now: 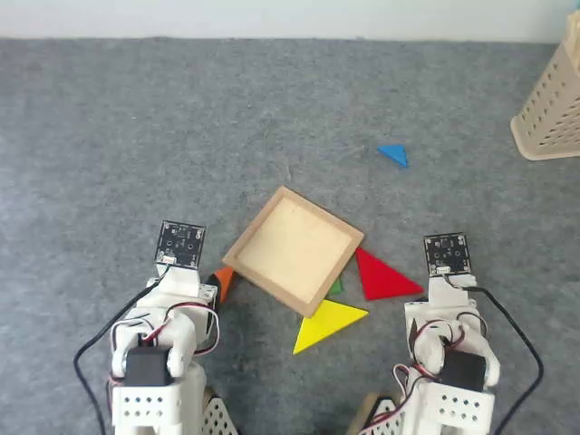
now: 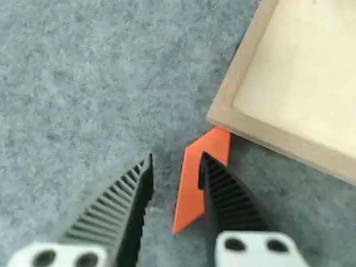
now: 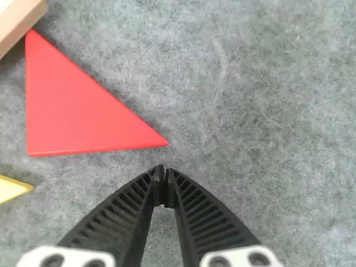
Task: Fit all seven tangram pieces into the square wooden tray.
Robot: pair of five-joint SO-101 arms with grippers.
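Note:
The square wooden tray (image 1: 237, 247) lies turned like a diamond in the middle, with nothing in it. An orange piece (image 2: 193, 183) lies against its outer rim (image 2: 261, 129). My left gripper (image 2: 176, 163) is open just above the carpet; one fingertip (image 2: 207, 164) overlaps the orange piece and the other rests on bare carpet. My right gripper (image 3: 163, 170) is shut and holds nothing, just short of the red triangle (image 3: 72, 105). A yellow triangle (image 1: 326, 323) and a green piece (image 1: 336, 287) lie by the tray's near-right side. A blue triangle (image 1: 393, 155) lies far back.
A beige slotted basket (image 1: 553, 100) stands at the far right edge. Grey carpet covers the whole table, with open room to the left and behind the tray. The tray's corner (image 3: 16, 16) and the yellow tip (image 3: 11, 188) show in the right wrist view.

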